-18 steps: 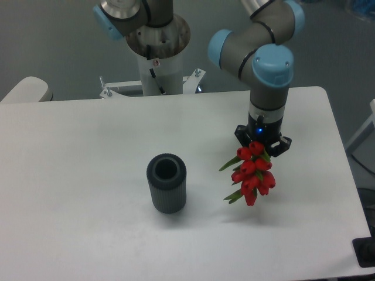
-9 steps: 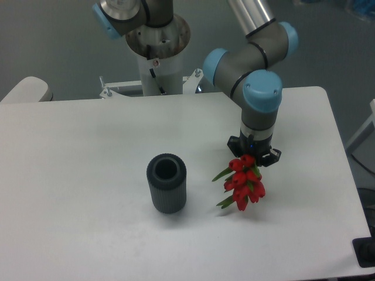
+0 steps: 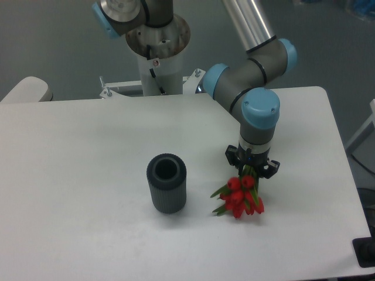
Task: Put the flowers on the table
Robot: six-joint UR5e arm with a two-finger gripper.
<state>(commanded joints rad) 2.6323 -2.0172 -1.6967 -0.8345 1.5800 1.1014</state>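
The vase point(image 3: 166, 183) stands on the table point(image 3: 76, 175). The flowers point(image 3: 240, 196) are to its right, with the tool point(image 3: 252, 168) just behind and above them.

A: What stands near the fingers point(image 3: 262, 168)?
B: Only the vase point(image 3: 166, 182), upright, well off to their left.
A: And below them?
B: The flowers point(image 3: 240, 198) hang there; bare table point(image 3: 304, 193) lies beyond on the right.

No lettering, brand or number can be read anywhere in the camera view. A small sticker point(image 3: 156, 62) with a red mark sits on the robot's white base column point(image 3: 158, 70), but it is too blurred to make out.
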